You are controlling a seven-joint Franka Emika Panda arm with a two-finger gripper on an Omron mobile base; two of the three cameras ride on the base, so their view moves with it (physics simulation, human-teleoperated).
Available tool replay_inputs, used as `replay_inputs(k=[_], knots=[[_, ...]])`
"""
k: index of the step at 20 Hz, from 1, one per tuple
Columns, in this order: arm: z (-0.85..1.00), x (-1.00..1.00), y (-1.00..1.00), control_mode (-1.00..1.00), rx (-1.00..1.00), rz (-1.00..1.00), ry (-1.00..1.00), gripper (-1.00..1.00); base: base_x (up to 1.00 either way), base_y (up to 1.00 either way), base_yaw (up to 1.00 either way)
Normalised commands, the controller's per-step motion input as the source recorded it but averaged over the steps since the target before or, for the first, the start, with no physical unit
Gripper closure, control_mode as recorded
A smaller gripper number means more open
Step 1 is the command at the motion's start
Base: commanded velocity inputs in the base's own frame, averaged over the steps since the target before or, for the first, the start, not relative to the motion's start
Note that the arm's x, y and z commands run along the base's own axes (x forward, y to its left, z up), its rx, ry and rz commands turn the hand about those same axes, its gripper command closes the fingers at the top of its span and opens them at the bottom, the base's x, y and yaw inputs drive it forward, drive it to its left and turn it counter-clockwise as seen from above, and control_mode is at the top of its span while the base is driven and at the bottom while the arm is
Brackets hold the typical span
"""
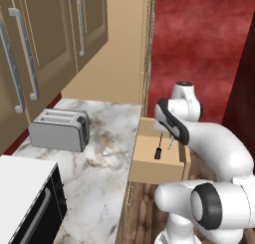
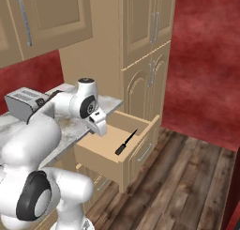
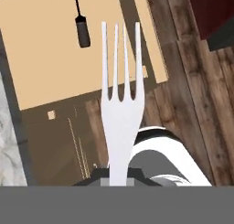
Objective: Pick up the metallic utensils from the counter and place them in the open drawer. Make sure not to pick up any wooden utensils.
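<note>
While the gripper (image 3: 118, 173) clenches a pale silvery fork (image 3: 121, 104) by its handle, tines pointing away, it hangs above the open drawer (image 2: 140, 137), where the black knife (image 2: 125, 143) lies on the bottom.

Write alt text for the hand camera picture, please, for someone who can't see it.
A pale silvery fork stands clamped in the gripper at the bottom of the picture, tines pointing up. Beyond it lies the open drawer, light tan, with a black-handled knife inside, and dark wooden floorboards to the right.
</note>
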Motion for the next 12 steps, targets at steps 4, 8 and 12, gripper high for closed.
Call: replay_inputs(k=[4,8,12], knots=[[-0.99,0.97,-0.14,-1.0,-0.04,0.19,0.03,1.0,0.0,0.0,0.0],[-0.69,0.64,-0.14,-1.0,-0.12,0.13,0.02,1.0,0.0,0.0,0.0],[-0.32,0.59,0.0,-1.0,-0.09,0.04,0.1,1.0,0.0,0.0,0.0]])
